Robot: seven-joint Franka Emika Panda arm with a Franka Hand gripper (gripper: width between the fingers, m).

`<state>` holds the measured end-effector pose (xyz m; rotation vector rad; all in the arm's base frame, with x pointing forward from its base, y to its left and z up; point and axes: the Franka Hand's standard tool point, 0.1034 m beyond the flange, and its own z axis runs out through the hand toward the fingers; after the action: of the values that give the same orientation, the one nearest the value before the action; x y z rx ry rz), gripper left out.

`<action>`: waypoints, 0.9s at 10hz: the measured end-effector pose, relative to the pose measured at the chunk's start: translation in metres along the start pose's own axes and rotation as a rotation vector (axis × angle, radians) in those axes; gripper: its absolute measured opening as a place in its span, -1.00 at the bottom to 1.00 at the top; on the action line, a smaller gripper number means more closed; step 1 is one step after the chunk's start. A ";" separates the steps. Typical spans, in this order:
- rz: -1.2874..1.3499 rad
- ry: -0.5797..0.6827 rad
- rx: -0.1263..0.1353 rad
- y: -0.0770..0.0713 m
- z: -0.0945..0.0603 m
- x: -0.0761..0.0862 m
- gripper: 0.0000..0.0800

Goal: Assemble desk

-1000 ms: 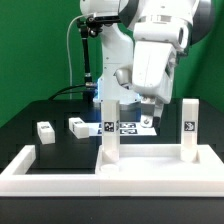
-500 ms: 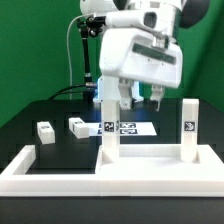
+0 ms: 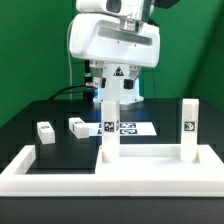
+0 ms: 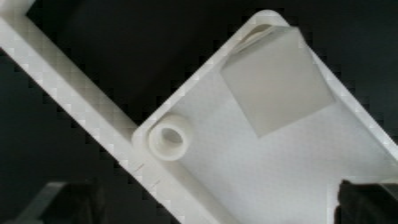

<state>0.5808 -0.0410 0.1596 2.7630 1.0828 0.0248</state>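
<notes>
The white desk top (image 3: pixel 150 172) lies at the front of the table with two white tagged legs standing upright on it, one at its left corner (image 3: pixel 108 135) and one at its right corner (image 3: pixel 188 128). Two more short legs (image 3: pixel 45 132) (image 3: pixel 77 126) lie loose on the black table. My gripper (image 3: pixel 118 90) hangs open above and behind the left upright leg, holding nothing. In the wrist view the desk top (image 4: pixel 267 130) with a round screw hole (image 4: pixel 169 140) fills the picture below the open gripper (image 4: pixel 210 205), whose dark fingertips (image 4: pixel 54 200) sit at the edge.
The marker board (image 3: pixel 128 128) lies flat behind the desk top. A long low white border wall (image 3: pixel 30 165) runs round the front left, and it also crosses the wrist view (image 4: pixel 45 60). A black cable hangs behind the arm.
The arm has swung toward the exterior view's left and risen, away from the marker board area. The gripper stayed open and empty. The desk parts have not moved.
</notes>
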 end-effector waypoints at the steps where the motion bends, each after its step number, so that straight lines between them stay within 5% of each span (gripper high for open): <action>1: -0.002 0.002 -0.001 0.001 0.000 0.000 0.62; 2: 0.006 -0.015 0.005 -0.002 0.002 -0.002 0.62; 4: -0.032 -0.189 0.067 -0.029 0.011 -0.032 0.62; 7: -0.033 -0.378 0.131 -0.034 0.023 -0.118 0.62; 8: -0.012 -0.424 0.146 -0.030 0.026 -0.131 0.62; 9: -0.008 -0.461 0.151 -0.034 0.027 -0.125 0.62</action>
<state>0.4680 -0.1057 0.1334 2.6858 0.9986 -0.6838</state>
